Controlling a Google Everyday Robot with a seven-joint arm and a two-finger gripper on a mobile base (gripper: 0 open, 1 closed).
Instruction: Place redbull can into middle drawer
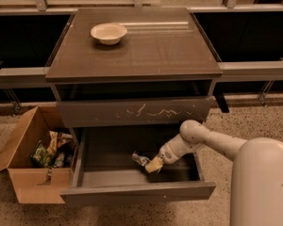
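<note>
**Desk:** What fills the frame?

**Photographer:** A grey-brown cabinet, its tabletop (155,51) seen from the front edge. Rising at lower right, past the tabletop's front right corner, is the robot's white body (262,182). Its arm (212,140) reaches left, under the front edge.

**Desk:** And below the top?

**Photographer:** A drawer front with white scratches (132,112) sits closed beneath the front edge. Under it the middle drawer (137,192) stands pulled out, grey inside, plain panel forward. A cardboard box (23,140), flaps open and packets inside, rests on the floor just beside the drawer, below the tabletop's front left corner.

**Desk:** Anything on top?

**Photographer:** A cream bowl (108,33), near the back left corner.

**Desk:** The gripper?

**Photographer:** The gripper (153,165) is down inside the middle drawer, right of its centre. The redbull can (139,159) lies tilted at its tip, touching it, low in the drawer. Whether the gripper clasps the can or merely rests against it, I cannot tell.
</note>
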